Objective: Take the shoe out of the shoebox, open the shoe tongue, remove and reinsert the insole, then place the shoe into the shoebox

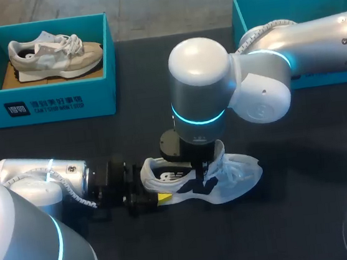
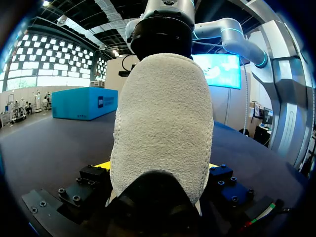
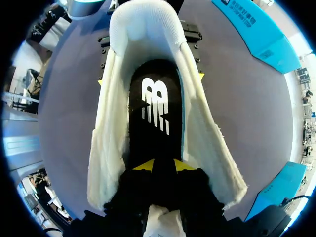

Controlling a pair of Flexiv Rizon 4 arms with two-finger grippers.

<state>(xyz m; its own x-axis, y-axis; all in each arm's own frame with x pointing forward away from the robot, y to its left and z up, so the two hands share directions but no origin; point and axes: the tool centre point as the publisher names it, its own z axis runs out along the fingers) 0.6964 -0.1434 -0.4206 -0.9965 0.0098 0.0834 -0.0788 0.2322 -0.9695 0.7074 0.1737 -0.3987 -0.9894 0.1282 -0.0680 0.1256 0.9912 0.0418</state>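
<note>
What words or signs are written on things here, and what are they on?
Shoebox, front wall: a black square sign and dark writing, too blurred to read.
Insole inside the shoe: one big white logo, a symbol with no word to quote.
Second box, seen from the left wrist: a tiny dark sign, too small to read.

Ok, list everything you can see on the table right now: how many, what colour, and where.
shoebox: one, teal, far left.
beige shoe: one, beige and white, inside the shoebox.
second box: one, teal, far right, partly hidden.
white shoe: one, white, near middle.
insole: one, black, inside the white shoe.
table: one, dark.
left gripper: clamps the white shoe's heel.
right gripper: on the insole.
</note>
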